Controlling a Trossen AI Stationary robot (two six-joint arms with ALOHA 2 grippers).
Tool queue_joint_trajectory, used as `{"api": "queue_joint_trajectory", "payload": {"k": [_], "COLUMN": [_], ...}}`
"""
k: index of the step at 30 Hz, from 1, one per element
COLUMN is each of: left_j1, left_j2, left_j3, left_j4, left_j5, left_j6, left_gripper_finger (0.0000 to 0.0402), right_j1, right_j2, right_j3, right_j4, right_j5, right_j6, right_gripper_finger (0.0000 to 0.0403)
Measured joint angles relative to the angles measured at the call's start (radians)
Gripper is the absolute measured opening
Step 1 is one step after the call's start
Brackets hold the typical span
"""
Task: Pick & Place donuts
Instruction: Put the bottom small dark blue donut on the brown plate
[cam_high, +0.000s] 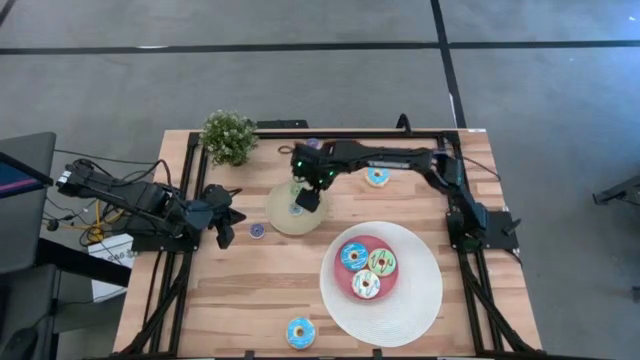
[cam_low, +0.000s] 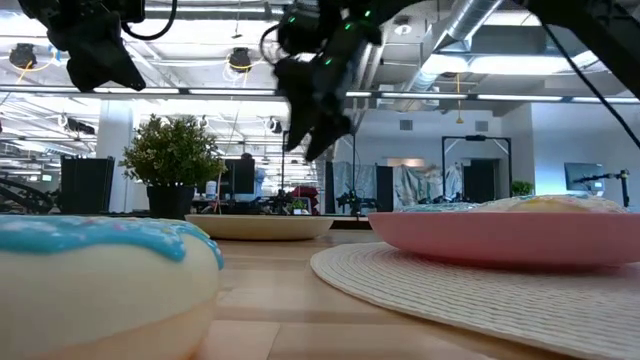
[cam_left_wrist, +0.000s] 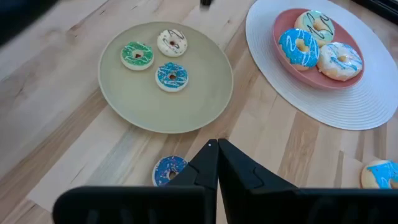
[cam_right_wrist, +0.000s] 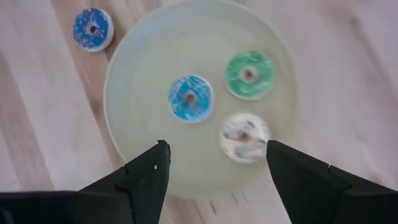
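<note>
A small tan plate (cam_high: 280, 215) (cam_right_wrist: 143, 68) holds three tiny donuts: blue (cam_right_wrist: 190, 98), green (cam_right_wrist: 249, 74) and cream (cam_right_wrist: 244, 137). My right gripper (cam_right_wrist: 216, 152) (cam_high: 306, 197) hangs open above this plate, clear of it in the low view (cam_low: 318, 130). A tiny dark blue donut (cam_left_wrist: 168, 169) (cam_high: 257, 230) lies on the table between the plate and my left gripper. My left gripper (cam_left_wrist: 217, 149) (cam_high: 226, 228) is shut, raised over the table's left side. Three larger donuts (cam_high: 366, 270) sit on the pink plate on the round white placemat (cam_high: 420, 300).
One blue-iced donut (cam_high: 300, 331) (cam_low: 100, 280) lies by the near edge, and another (cam_high: 377, 177) lies near the far edge under the right arm. A potted plant (cam_high: 228, 137) stands at the far left corner. Bare wood shows between the two plates and along the left side.
</note>
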Motion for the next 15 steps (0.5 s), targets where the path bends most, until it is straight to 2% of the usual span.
{"api": "queue_joint_trajectory", "payload": {"k": [3,6,10,15], "left_j1": [0.000,0.000,0.000,0.000], "left_j2": [0.000,0.001,0.002,0.002], "left_j3": [0.000,0.000,0.000,0.000], "left_j4": [0.005,0.003,0.002,0.001], "left_j5": [0.008,0.001,-0.018,-0.099], "left_j6": [-0.001,0.000,-0.008,-0.062], "left_gripper_finger": [0.0002,0.0016,0.0051,0.0119], "right_j1": [-0.018,-0.042,-0.079,-0.120], "right_j2": [-0.058,-0.134,-0.280,-0.559], "right_j3": [-0.008,-0.092,-0.326,-0.651], "right_j4": [-0.047,-0.032,0.015,0.093], "right_j5": [0.000,-0.011,-0.039,-0.031], "right_j6": [-0.045,-0.075,-0.056,0.047], "right_gripper_finger": [0.0256,0.0256,0.0256,0.0256]}}
